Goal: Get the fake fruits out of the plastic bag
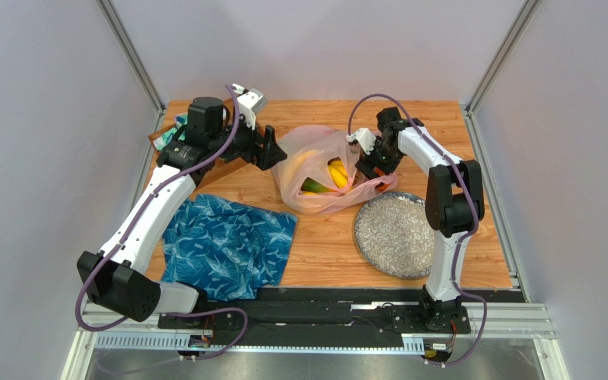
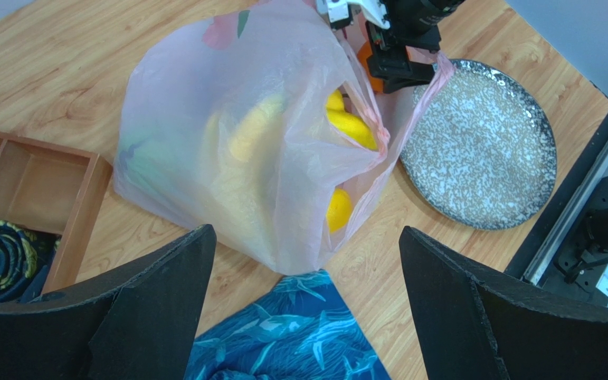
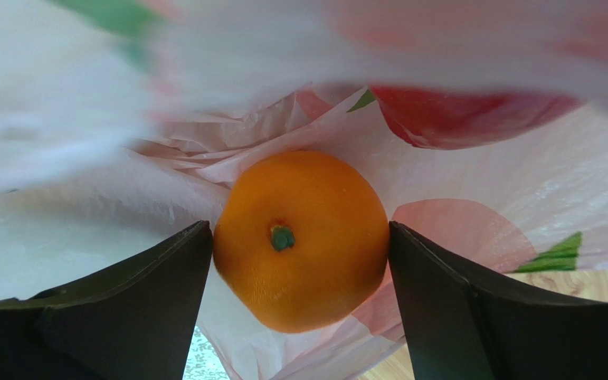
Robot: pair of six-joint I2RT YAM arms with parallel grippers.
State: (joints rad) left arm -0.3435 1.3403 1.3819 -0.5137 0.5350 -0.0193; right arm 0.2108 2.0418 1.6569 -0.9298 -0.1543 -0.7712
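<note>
an orange (image 3: 300, 240), one of the fake fruits, sits inside the mouth of the pale-pink plastic bag (image 1: 303, 154), pinched on both sides between the fingers of the right gripper (image 1: 367, 166), which has reached into the bag's right-hand opening. more yellow fruits (image 2: 351, 127) show through the thin bag, which lies crumpled near the middle of the wooden table (image 1: 323, 253), between a speckled plate (image 1: 394, 233) on its right and a blue leaf-patterned cloth (image 1: 228, 245) at its near left. the left gripper (image 1: 274, 149) hangs just beside the bag's left side with its fingers spread wide and nothing between them.
</note>
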